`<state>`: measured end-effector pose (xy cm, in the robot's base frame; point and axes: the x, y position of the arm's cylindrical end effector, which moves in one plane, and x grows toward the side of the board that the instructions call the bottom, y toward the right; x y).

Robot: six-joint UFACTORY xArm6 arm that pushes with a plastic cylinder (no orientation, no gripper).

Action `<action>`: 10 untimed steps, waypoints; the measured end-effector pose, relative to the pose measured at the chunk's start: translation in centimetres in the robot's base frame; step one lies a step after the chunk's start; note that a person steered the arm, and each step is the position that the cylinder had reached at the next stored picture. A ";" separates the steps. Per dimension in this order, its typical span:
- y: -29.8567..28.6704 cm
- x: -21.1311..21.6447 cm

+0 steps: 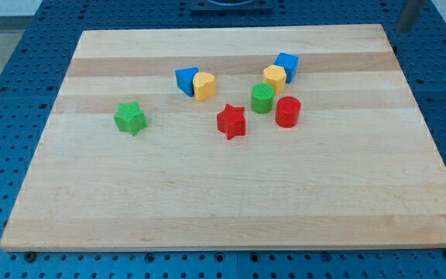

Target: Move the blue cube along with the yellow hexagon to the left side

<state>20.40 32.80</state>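
We log a wooden board [231, 209] lying on a blue perforated table [6, 70]. Our tip shows at the camera view's top right, just off the board's corner, well away from the blocks, and touches none of them.

Task blocks: the blue cube [286, 65] sits toward the view's top, right of centre. The yellow hexagon [274, 77] touches it at roughly its 7 o'clock. Both are on the board's right half.

Other blocks:
- green cylinder [262, 98], just beside the yellow hexagon at its 7 o'clock.
- red cylinder [288, 111], near the green cylinder at its 4 o'clock, small gap between them.
- red star [231, 121], at 8 o'clock from the green cylinder, apart from it.
- blue wedge-like block [186, 80], upper centre; a yellow rounded block [204, 86] touches it at 3 o'clock. Exact shapes of these two are hard to make out.
- green star [130, 118], alone at the view's left, well apart from the rest, about 8 o'clock from the blue wedge-like block.
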 end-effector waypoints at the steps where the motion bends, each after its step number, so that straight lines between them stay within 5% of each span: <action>1: -3.8 0.1; 4: -13.3 4.0; 10: -20.9 11.7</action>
<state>32.15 11.89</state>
